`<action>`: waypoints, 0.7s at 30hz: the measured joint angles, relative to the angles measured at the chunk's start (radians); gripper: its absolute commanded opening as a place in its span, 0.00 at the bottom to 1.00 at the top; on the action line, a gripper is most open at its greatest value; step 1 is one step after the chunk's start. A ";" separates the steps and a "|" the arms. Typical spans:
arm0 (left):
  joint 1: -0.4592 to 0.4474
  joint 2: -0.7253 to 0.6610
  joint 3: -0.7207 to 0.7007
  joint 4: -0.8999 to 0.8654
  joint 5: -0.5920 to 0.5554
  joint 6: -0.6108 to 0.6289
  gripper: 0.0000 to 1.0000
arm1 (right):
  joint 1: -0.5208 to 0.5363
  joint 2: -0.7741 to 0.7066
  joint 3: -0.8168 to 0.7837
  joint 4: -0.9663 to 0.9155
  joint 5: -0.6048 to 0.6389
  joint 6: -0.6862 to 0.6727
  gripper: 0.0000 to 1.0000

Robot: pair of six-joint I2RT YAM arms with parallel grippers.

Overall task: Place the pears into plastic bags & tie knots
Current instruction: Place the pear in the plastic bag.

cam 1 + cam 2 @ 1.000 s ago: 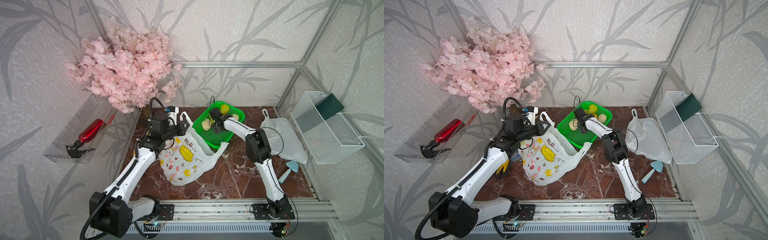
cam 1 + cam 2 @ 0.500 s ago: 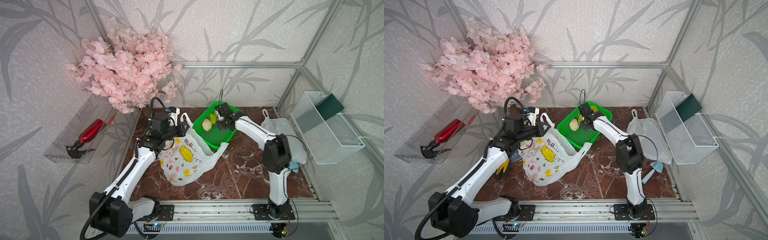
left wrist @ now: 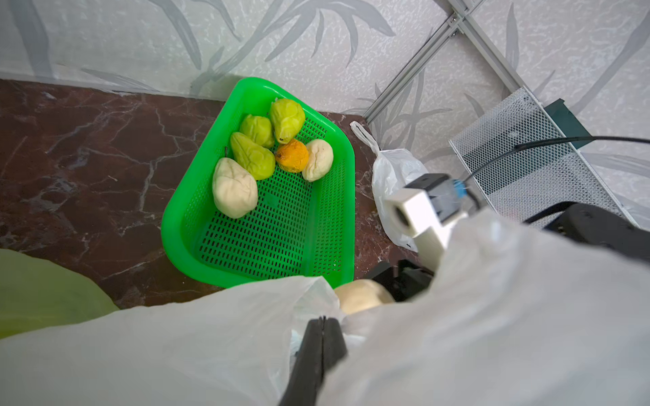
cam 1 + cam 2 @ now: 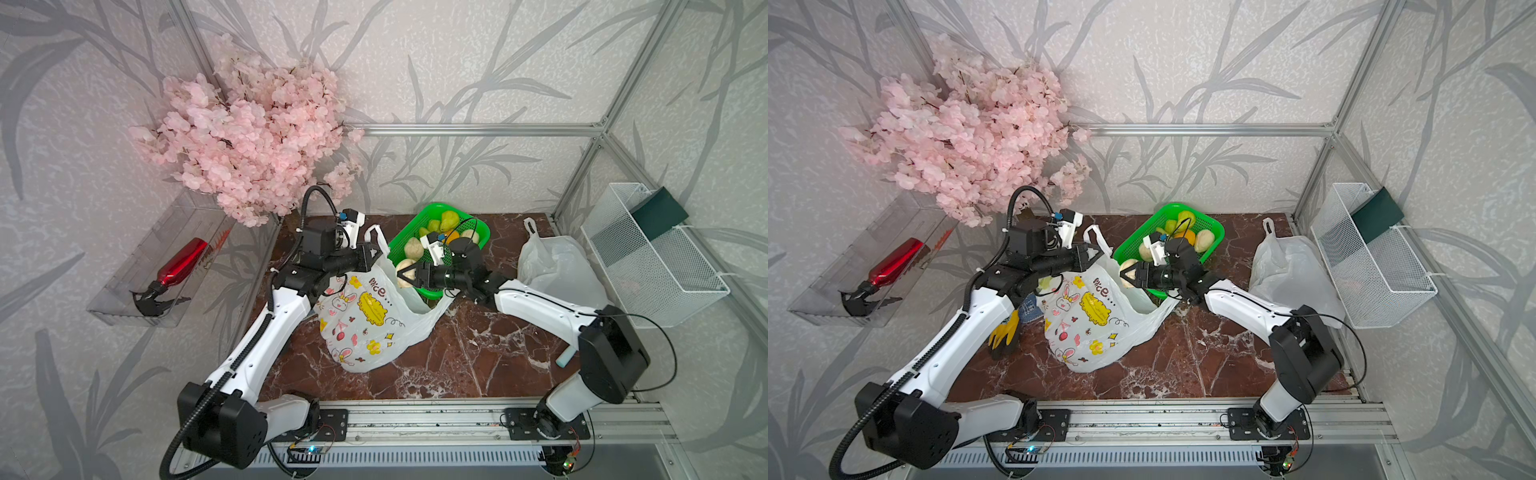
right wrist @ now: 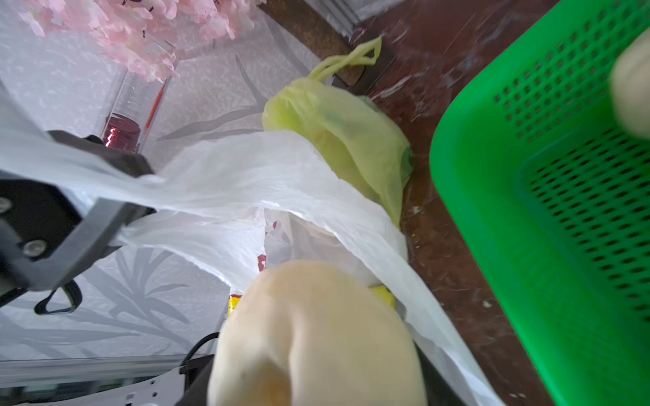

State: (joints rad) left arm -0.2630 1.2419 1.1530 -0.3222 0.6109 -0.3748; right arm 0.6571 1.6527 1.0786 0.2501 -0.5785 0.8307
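My left gripper (image 4: 376,253) (image 3: 322,321) is shut on the rim of a white cartoon-printed plastic bag (image 4: 365,316) (image 4: 1092,316), holding its mouth up. My right gripper (image 4: 405,276) (image 4: 1127,276) is shut on a cream-white pear (image 5: 316,334) (image 3: 362,300) right at that mouth. Several green, cream and orange pears (image 3: 234,188) lie in the green perforated basket (image 4: 482,232) behind. A yellow-green bag (image 5: 351,140) with a knot (image 5: 346,59) at its top lies behind the white bag.
Another white bag (image 4: 557,266) lies at the right, beside a white wire basket (image 4: 648,266) on the wall. Pink blossoms (image 4: 257,137) and a clear tray holding a red bottle (image 4: 183,262) are at the left. A yellow glove (image 4: 1005,332) lies under my left arm.
My right gripper closed on the cream pear in the basket and carried it forward and left to the bag's mouth. The left arm kept still.
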 measured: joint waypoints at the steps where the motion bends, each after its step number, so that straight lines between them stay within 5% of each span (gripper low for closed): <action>1: -0.001 0.002 0.002 -0.004 0.008 0.000 0.00 | 0.001 0.030 -0.005 0.045 -0.016 0.044 0.34; 4: -0.003 0.005 0.002 -0.008 0.040 0.001 0.00 | 0.005 0.124 -0.005 0.164 -0.047 0.162 0.36; 7: -0.003 0.005 0.002 -0.005 0.082 -0.001 0.00 | 0.020 0.164 0.000 0.151 -0.024 0.202 0.50; 11: -0.003 0.005 0.002 0.024 0.129 -0.012 0.00 | 0.074 0.186 0.114 -0.060 0.070 0.152 0.77; 14: 0.000 0.005 -0.005 0.043 0.124 -0.014 0.00 | 0.109 0.203 0.245 -0.203 0.113 0.073 0.88; 21: 0.021 0.006 -0.019 0.036 0.023 -0.008 0.00 | 0.093 0.130 0.319 -0.434 0.154 -0.111 0.85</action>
State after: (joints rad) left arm -0.2417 1.2484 1.1339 -0.2863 0.6334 -0.3824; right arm 0.7506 1.7824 1.3979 -0.1841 -0.4240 0.7193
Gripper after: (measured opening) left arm 0.048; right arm 0.879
